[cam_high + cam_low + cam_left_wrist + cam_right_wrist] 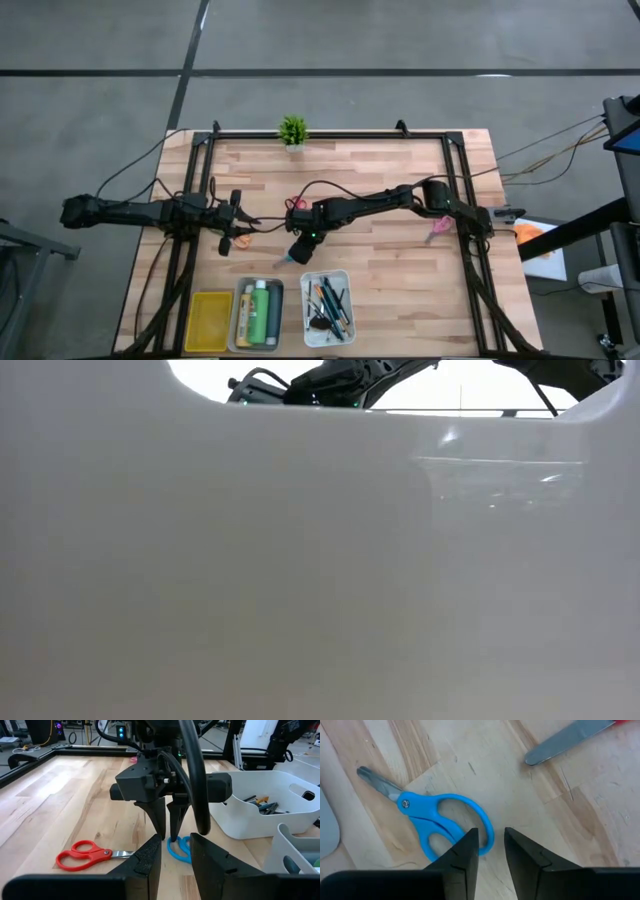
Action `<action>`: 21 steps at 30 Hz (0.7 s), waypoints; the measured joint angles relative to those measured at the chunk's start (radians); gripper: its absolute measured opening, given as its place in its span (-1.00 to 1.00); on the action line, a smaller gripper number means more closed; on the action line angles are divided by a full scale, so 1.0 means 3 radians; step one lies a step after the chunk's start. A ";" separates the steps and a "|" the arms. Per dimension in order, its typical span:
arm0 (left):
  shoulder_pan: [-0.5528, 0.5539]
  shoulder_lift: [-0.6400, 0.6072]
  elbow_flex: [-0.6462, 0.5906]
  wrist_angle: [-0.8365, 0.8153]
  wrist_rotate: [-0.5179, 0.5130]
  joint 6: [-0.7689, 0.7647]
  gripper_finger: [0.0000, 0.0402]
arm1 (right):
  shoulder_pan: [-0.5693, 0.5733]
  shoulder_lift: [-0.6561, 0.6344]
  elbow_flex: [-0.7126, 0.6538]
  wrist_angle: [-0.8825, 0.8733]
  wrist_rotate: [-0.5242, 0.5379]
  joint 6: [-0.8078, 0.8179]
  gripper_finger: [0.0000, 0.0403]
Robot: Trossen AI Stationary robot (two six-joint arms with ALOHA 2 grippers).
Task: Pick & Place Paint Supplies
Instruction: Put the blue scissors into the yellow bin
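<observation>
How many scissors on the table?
4: blue scissors under the right gripper, red and orange scissors near the left gripper, pink scissors at the table's right. White tray may hide more.

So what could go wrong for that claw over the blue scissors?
The right gripper stands over the blue scissors with its fingers slightly apart, one fingertip over a handle loop. It might pinch only the loop's edge, so the scissors could swing or slip. The red scissors lie close by, and so does the white tray; a careless lift could bump either.
</observation>
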 joint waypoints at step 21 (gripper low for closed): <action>0.0000 -0.0001 0.0000 -0.0002 0.0000 0.0000 -0.48 | 0.0032 -0.1349 -0.0731 0.0930 0.0946 -0.0715 -0.54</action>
